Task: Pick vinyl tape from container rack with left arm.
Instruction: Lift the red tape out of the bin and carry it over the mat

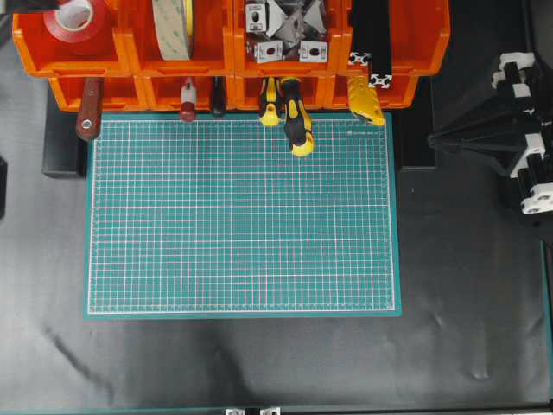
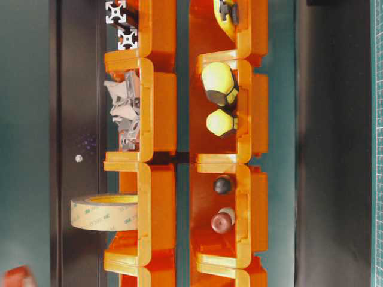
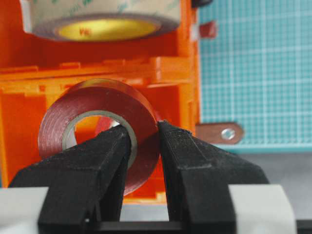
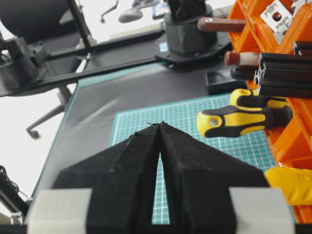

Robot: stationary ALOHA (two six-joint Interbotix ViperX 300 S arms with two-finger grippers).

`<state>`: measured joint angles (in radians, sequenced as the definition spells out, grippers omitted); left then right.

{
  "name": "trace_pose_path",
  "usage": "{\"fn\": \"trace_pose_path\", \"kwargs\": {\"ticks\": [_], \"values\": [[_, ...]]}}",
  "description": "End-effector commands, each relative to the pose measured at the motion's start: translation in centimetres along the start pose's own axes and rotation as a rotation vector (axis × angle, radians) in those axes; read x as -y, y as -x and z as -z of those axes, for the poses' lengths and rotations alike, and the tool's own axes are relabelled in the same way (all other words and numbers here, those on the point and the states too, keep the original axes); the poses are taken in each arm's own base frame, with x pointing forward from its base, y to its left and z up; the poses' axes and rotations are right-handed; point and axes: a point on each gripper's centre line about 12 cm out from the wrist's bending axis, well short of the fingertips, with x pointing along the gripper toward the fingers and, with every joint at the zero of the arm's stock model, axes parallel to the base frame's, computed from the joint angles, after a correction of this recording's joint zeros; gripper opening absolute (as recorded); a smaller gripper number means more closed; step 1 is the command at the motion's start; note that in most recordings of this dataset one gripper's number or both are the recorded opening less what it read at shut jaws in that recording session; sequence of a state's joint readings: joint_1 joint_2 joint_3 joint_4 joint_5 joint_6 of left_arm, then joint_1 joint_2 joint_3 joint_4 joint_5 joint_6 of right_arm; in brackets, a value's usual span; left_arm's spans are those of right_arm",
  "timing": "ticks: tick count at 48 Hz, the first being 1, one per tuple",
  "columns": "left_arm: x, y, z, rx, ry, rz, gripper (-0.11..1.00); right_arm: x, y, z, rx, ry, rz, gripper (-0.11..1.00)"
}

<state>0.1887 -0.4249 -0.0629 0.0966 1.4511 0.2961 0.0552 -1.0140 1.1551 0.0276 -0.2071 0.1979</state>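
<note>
The vinyl tape (image 3: 97, 105) is a glossy red roll with a pale core. My left gripper (image 3: 146, 127) is shut on its wall, with one finger (image 3: 105, 156) through the core and the other finger (image 3: 187, 156) outside. From overhead, the vinyl tape (image 1: 73, 22) is out of view; another red roll lies in the top-left bin of the orange container rack (image 1: 229, 56). At table level the vinyl tape (image 2: 18, 276) shows only partly at the frame edge, apart from the container rack (image 2: 155, 119). My right gripper (image 4: 160, 124) is shut and empty, parked off the mat's right side (image 1: 436, 138).
A cream tape roll (image 1: 173, 26) stands edge-on in the neighbouring bin. Metal brackets (image 1: 285, 35) and black profiles (image 1: 371, 43) fill the other upper bins. Yellow-black screwdriver handles (image 1: 294, 117) and a brown-handled tool (image 1: 89, 108) stick out over the green cutting mat (image 1: 242, 216).
</note>
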Motion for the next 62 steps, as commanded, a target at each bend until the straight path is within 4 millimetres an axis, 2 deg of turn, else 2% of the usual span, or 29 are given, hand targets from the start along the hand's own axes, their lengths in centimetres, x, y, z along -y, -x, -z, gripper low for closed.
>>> {"fn": "trace_pose_path", "kwargs": {"ticks": [1, 7, 12, 24, 28, 37, 42, 48, 56, 62], "values": [[1.1, 2.9, -0.5, 0.090, 0.005, 0.013, 0.19, -0.3, -0.1, -1.0, 0.030, -0.001, -0.011, 0.00], [3.6, 4.2, -0.6, 0.135, 0.051, 0.077, 0.19, -0.3, -0.1, -1.1, 0.033, -0.001, -0.012, 0.00], [5.8, 4.4, -0.5, 0.148, 0.093, 0.137, 0.19, -0.4, 0.1, -1.3, 0.042, -0.001, -0.014, 0.00], [11.7, 2.8, -0.8, 0.227, 0.106, 0.289, 0.19, -0.4, 0.3, -1.4, 0.046, -0.001, -0.013, 0.00], [13.8, 1.2, -0.7, 0.217, 0.084, 0.323, 0.19, -0.4, 0.3, -1.4, 0.046, -0.001, -0.013, 0.00], [18.2, -4.2, -0.9, 0.154, 0.015, 0.356, 0.19, -0.3, 0.3, -1.4, 0.045, -0.001, -0.012, 0.00], [19.9, -6.7, -2.0, 0.197, 0.001, 0.374, 0.19, -0.2, 0.3, -1.4, 0.045, -0.002, -0.002, 0.00], [21.3, -9.5, -2.5, 0.223, -0.010, 0.381, 0.19, -0.2, 0.3, -1.4, 0.044, -0.002, -0.002, 0.00], [22.6, -14.7, -0.7, 0.099, -0.028, 0.355, 0.19, -0.1, 0.3, -1.3, 0.041, -0.002, -0.001, 0.00], [22.7, -17.6, 0.0, 0.023, -0.026, 0.329, 0.19, -0.1, 0.3, -1.3, 0.044, -0.002, -0.001, 0.00]]}}
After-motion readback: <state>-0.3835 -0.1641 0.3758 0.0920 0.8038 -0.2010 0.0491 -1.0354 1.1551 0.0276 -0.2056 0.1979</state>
